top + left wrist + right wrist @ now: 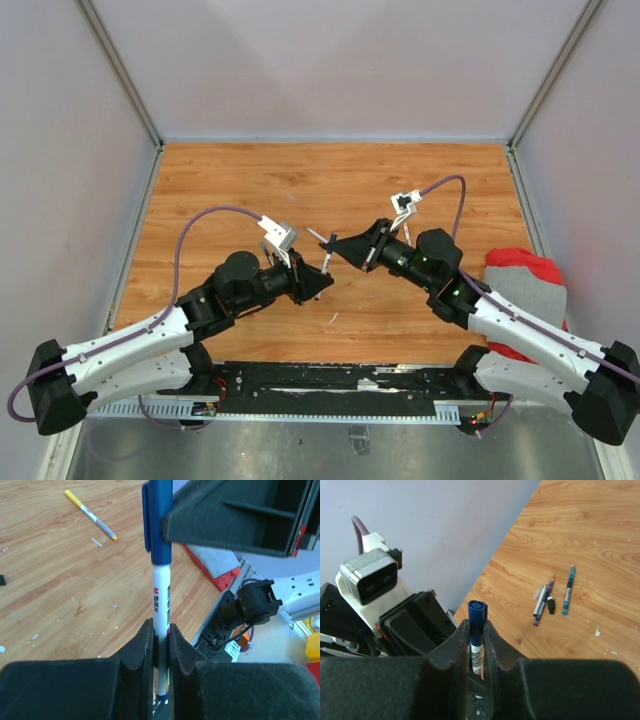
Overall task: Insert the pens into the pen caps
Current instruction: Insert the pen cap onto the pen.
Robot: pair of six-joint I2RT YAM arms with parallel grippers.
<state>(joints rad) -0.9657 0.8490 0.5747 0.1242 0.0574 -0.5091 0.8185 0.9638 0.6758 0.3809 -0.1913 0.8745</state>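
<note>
A pen with a white barrel (pixel 161 600) and a dark blue cap (pixel 159 525) stands between both grippers at the table's middle (pixel 328 262). My left gripper (pixel 160 630) is shut on the white barrel. From the opposite side, my right gripper (pixel 478 625) is opening around the blue cap (pixel 477 615), with the barrel showing below it between the jaws. In the top view the left gripper (pixel 322 282) and right gripper (pixel 338 247) nearly touch tip to tip. A yellow-ended pen (pixel 90 514) lies on the wood. Three more pens (pixel 542 599) (pixel 568 590) and a black cap (pixel 551 604) lie together.
A red and grey cloth (pixel 525 290) lies at the table's right edge beside the right arm. Another small black cap (pixel 2 580) sits at the left border of the left wrist view. White specks dot the wood (pixel 333 318). Grey walls enclose the table.
</note>
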